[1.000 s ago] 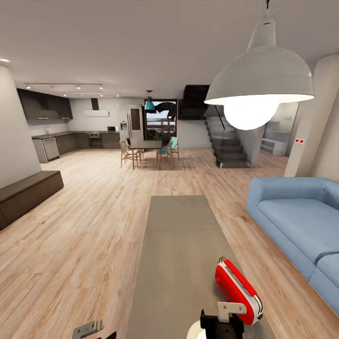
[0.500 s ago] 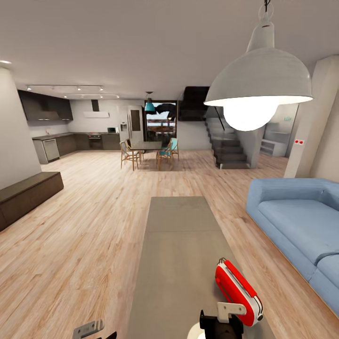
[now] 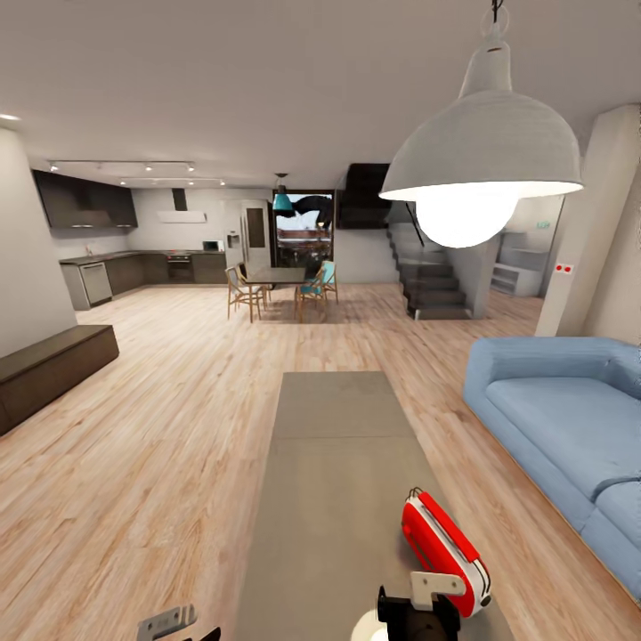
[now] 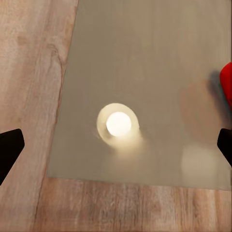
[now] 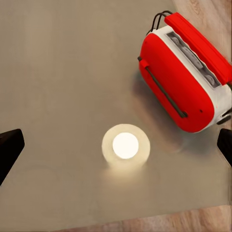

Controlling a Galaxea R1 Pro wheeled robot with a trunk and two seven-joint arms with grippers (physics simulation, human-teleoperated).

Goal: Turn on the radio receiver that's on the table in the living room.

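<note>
right end effector (image 3: 418, 614) spread above table (image 3: 338, 463), beside radio receiver (image 3: 442, 552)

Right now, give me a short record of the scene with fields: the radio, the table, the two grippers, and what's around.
radio: small bright-red rounded box radio, on the table's near right part
table: long low matte grey slab table, seam across its top
right gripper: open, above the tabletop beside the radio, apart from it
left gripper: open, over the table's near edge
surroundings: blue sofa, white dome pendant lamp

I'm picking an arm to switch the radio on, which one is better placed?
Right, probably. The right tool sits just beside the radio receiver, whole in its wrist view; the left tool is off over the table's near edge.
</note>
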